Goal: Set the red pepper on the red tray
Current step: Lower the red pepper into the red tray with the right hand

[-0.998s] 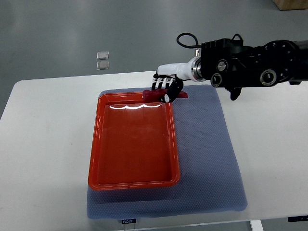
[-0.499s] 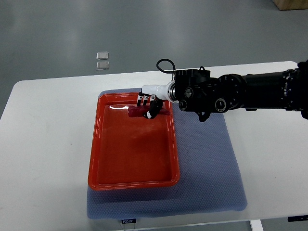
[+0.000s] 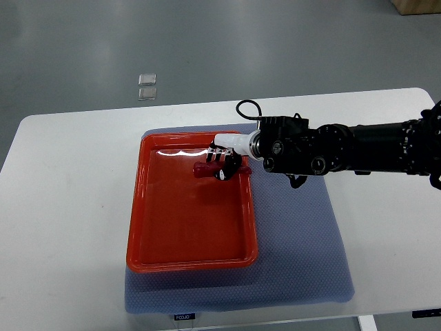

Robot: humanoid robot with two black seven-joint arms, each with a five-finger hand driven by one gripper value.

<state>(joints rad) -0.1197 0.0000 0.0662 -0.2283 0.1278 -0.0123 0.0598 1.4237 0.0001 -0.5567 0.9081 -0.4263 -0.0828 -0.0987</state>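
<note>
Here the right robot hand (image 3: 222, 164) grips the red pepper (image 3: 206, 168) over the red tray (image 3: 189, 258)'s far end, fingers curled round it; held low, seemingly ready to release inside the rim.

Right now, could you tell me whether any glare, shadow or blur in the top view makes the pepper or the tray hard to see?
Top view: a bright glare band lies along the far inner edge of the red tray, left of the right hand; the red pepper is small and partly hidden by the hand; shadows are soft, and nothing is noticeably blurred.
</note>
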